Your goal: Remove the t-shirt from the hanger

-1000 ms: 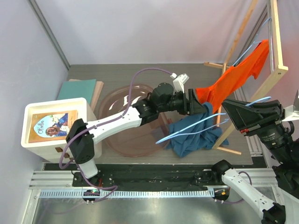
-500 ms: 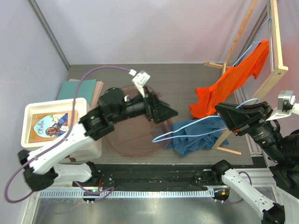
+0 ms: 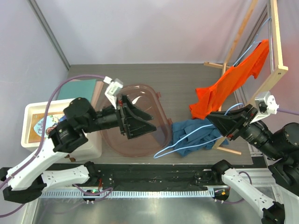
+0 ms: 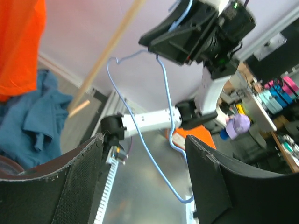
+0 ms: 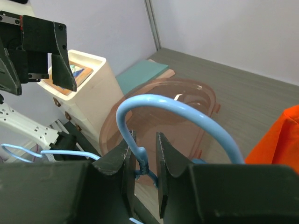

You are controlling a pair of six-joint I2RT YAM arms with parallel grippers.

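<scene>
Over the right side of the table (image 3: 187,79) the right gripper (image 5: 142,158) pinches the blue hanger (image 5: 154,99) by its neck above the heaped blue t-shirt (image 4: 32,126) — a snagged fold could ride up with it, since the left gripper (image 3: 140,122), wide and empty, pins nothing.

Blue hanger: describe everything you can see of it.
The blue hanger is thin, light blue and wire-like, with a curved hook and a triangular body, and carries no cloth. The right claw pinches its neck just under the hook. Its body sticks out leftward, tilted, above the blue t-shirt heaped on the table; contact there can't be judged.
</scene>
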